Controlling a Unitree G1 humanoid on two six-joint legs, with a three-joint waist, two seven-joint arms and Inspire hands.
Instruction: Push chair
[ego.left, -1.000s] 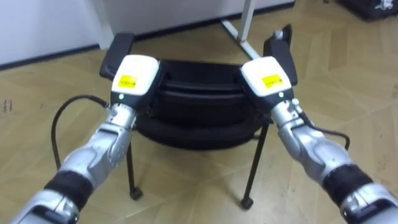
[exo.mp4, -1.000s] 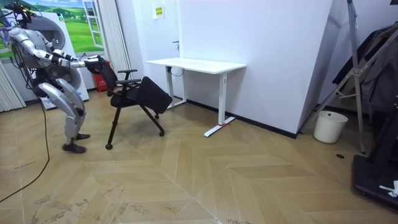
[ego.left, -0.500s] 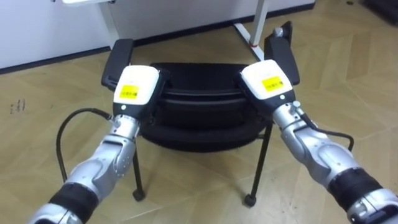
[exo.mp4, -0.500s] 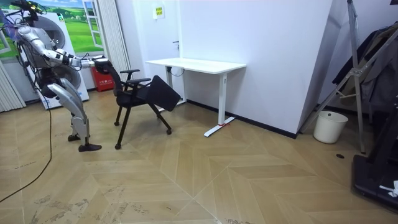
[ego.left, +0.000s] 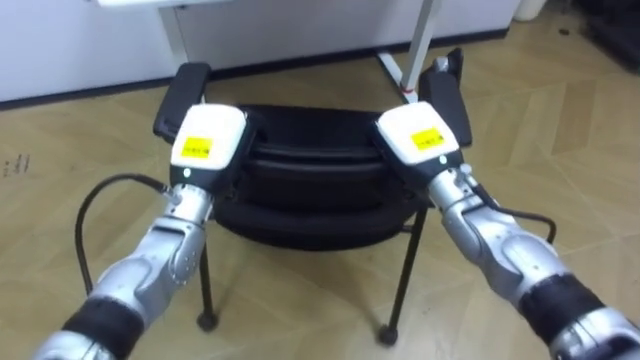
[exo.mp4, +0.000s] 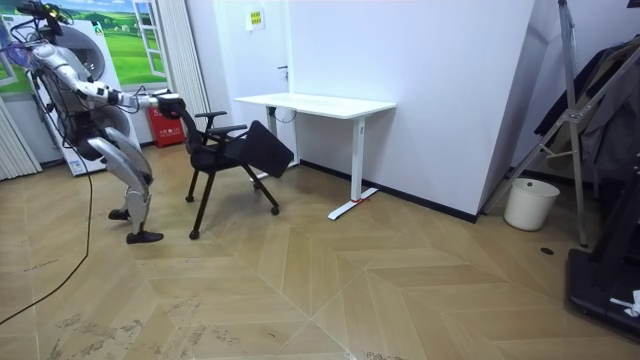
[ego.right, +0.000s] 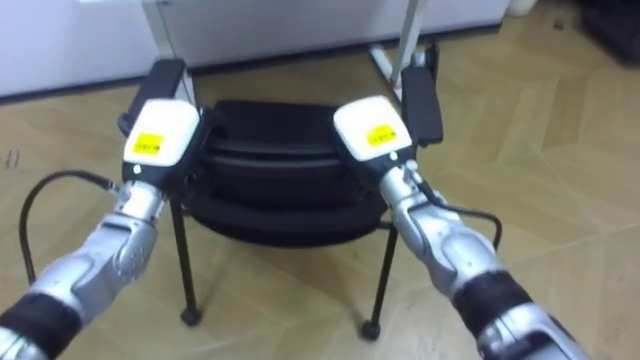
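A black chair (ego.left: 320, 190) with armrests and thin metal legs stands right in front of me, its seat facing away. My left hand (ego.left: 205, 145) rests against the left top of its backrest and my right hand (ego.left: 418, 140) against the right top. In the right eye view the left hand (ego.right: 160, 135) and right hand (ego.right: 372, 127) sit on the chair (ego.right: 270, 170) the same way. In the room view I stand mid-stride behind the chair (exo.mp4: 235, 150), both arms stretched out to it.
A white desk (exo.mp4: 315, 103) stands against the wall just past the chair, and its leg and foot (ego.left: 415, 50) show beyond the right armrest. A red object (exo.mp4: 163, 130) stands behind me by the wall. A white bin (exo.mp4: 527, 203) stands far off at the room view's right.
I have stepped forward, and the chair has rolled on toward the desk, to the room view's right. Both hands have stayed on the backrest.
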